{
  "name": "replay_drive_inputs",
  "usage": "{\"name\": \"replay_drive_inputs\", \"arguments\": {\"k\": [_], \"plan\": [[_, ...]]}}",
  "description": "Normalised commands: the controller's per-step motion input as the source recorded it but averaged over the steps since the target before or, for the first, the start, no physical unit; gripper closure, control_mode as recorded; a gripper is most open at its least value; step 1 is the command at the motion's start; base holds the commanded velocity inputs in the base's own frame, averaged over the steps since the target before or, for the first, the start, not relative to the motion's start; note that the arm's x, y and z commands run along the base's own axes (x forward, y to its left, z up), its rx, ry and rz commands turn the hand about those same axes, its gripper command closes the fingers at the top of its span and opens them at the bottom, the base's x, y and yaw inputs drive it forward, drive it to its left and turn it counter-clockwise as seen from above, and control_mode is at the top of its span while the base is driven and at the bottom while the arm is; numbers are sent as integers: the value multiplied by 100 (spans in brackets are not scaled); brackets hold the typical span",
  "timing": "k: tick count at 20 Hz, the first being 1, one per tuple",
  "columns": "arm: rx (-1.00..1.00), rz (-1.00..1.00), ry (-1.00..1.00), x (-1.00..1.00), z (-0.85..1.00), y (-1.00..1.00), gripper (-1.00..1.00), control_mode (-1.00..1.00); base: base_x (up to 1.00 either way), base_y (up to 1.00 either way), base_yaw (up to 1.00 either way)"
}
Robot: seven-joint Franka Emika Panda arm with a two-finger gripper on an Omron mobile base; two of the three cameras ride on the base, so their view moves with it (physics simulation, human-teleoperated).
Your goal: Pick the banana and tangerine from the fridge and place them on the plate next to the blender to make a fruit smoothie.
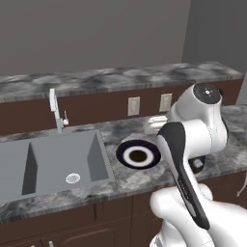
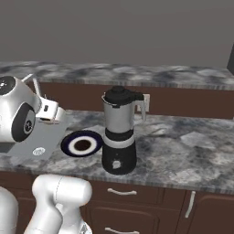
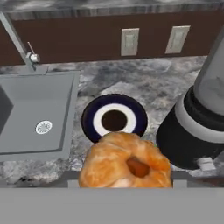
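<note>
**Tangerine carried above plate by blender**

Pincer (image 3: 124, 181): hand view, closed on the tangerine (image 3: 124, 159), a plump orange fruit with a brownish dimple, held at the lower middle of the view above the counter (image 3: 153, 83).

Hand view, further items: plate (image 3: 89, 118), dark rim, white ring, dark centre, just beyond the tangerine; blender (image 3: 197, 127) just beside the plate; sink (image 3: 39, 105) on the plate's other side, with a faucet (image 3: 17, 41) at its back; two wall outlets (image 3: 130, 41) behind the plate.

Left base view: plate (image 1: 126, 157) on the counter between the sink (image 1: 53, 159) and the arm (image 1: 193, 144), which covers the pincer.

Right base view: blender (image 2: 119, 130) upright, touching or nearly touching the plate (image 2: 68, 145); arm (image 2: 18, 114) above the sink side of the plate.
</note>
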Motion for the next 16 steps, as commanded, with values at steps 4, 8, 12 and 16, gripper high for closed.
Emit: {"name": "replay_drive_inputs", "arguments": {"k": [4, 8, 12, 16], "plan": [[-6, 0, 43, 28, -82, 1, 100, -100, 0, 0, 0], [-6, 0, 17, 49, -65, 16, 100, -100, 0, 0, 0], [-7, 0, 6, 61, -56, 33, 100, -100, 0, 0, 0], [-12, 0, 12, 55, -74, 37, 100, -100, 0, 0, 0]]}}
